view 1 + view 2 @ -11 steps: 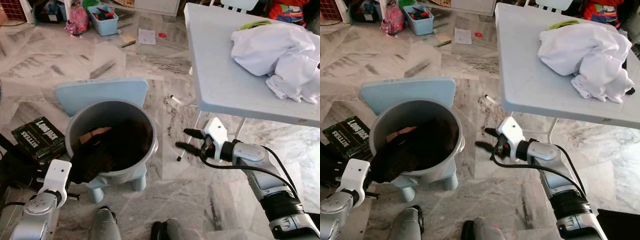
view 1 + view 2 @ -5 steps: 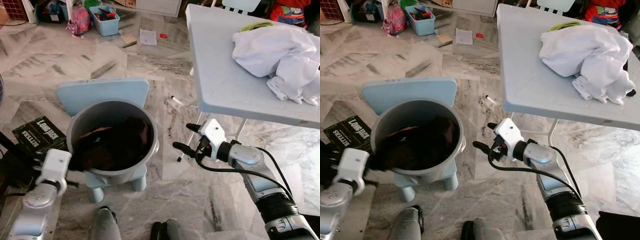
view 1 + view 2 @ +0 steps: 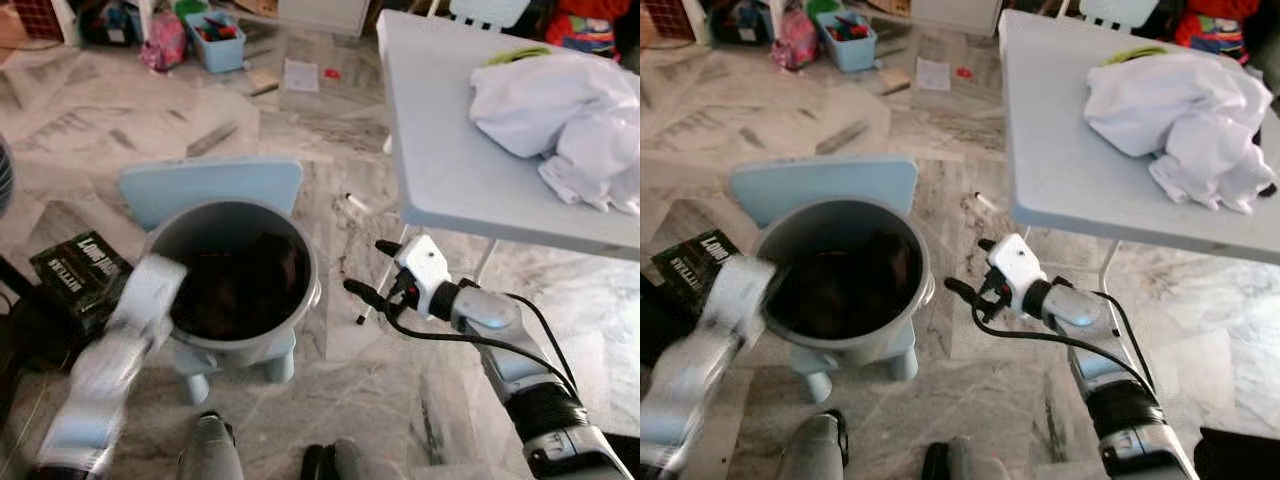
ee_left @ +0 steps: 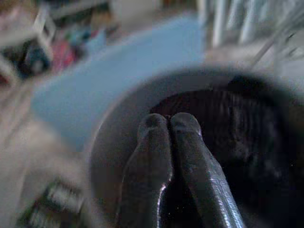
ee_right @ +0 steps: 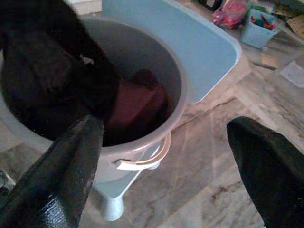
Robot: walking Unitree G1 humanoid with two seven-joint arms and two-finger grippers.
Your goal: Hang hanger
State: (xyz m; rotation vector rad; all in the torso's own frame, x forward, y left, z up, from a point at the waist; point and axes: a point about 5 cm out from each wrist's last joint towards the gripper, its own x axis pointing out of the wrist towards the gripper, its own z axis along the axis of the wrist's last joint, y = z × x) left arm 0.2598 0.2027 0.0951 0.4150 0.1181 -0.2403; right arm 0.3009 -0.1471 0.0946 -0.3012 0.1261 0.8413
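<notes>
Black box [image 3: 78, 268]: lying on the marble floor at far left. Left gripper [image 4: 169, 124]: blurred, reaching into the grey bucket [image 3: 305, 265], fingers pressed together with nothing visible between them. Bucket: sitting on a pale blue stool [image 3: 210, 185], holding dark clothing [image 5: 52, 80]. Right gripper [image 3: 365, 270]: hovering just beside the bucket's rim, fingers spread wide, grasping nothing. Table [image 3: 450, 150]: standing at right, bearing a heap of white cloth [image 3: 560, 105]. Hanger: cannot tell where it is lying.
</notes>
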